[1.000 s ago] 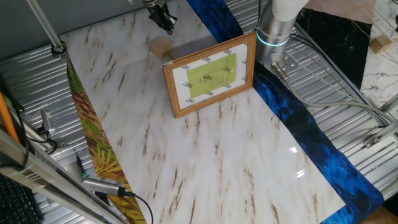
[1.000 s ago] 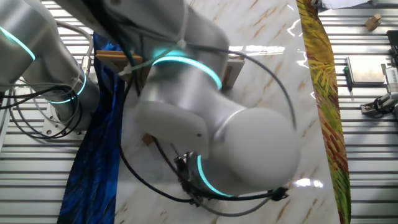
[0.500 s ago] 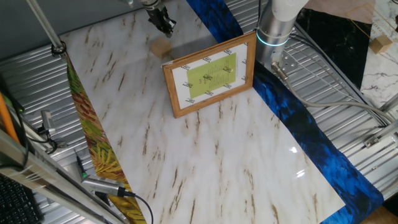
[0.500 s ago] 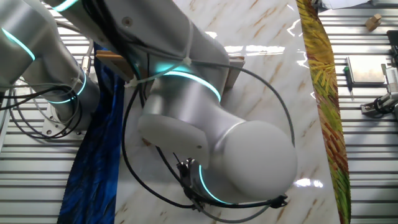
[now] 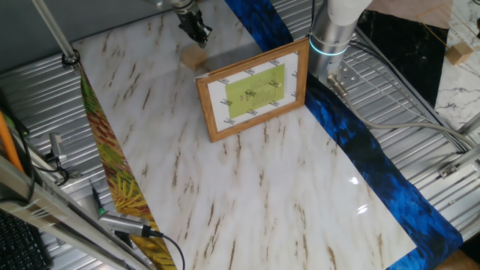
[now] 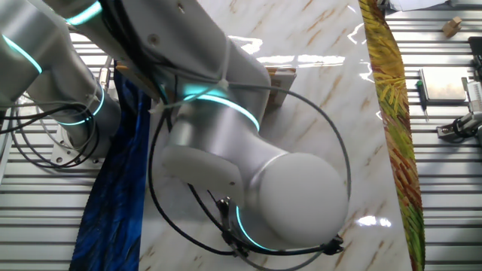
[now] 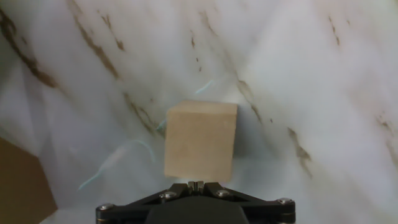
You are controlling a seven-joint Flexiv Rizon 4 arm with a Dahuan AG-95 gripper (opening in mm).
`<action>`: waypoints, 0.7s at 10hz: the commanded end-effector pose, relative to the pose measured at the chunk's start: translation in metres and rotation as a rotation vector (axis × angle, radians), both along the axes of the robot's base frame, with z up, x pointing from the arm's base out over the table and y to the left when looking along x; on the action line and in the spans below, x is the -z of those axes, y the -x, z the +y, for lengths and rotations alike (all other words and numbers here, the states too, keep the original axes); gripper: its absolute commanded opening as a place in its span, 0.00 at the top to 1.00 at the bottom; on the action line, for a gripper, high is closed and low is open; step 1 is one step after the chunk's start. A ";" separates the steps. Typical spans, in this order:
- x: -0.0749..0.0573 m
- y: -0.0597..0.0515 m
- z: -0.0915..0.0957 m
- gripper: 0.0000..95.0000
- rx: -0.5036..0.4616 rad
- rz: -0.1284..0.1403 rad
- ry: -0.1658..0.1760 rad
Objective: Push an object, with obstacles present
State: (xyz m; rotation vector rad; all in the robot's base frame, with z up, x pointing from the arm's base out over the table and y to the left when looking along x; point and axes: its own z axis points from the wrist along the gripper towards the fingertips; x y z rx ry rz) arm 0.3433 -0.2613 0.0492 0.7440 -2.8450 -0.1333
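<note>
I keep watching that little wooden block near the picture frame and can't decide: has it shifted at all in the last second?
No. The wooden block sits at the same spot beside the picture frame's upper corner; only the gripper above it shifted slightly.

In the other fixed view the arm (image 6: 248,173) hides nearly all of the picture frame (image 6: 282,79) (and the cube entirely). In the hand view the frame edge cuts off the gripper (image 7: 195,186), leaving only its closed tips.

A robotics lab: ribbed metal bench (image 5: 420,112), loose cables (image 5: 390,82), marble-print sheet (image 5: 247,195) as worktop.
</note>
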 end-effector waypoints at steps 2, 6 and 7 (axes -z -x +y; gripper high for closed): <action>-0.003 -0.017 0.003 1.00 -0.005 0.005 -0.008; -0.006 -0.060 0.015 1.00 -0.012 0.001 -0.036; -0.008 -0.071 0.023 1.00 -0.017 0.002 -0.038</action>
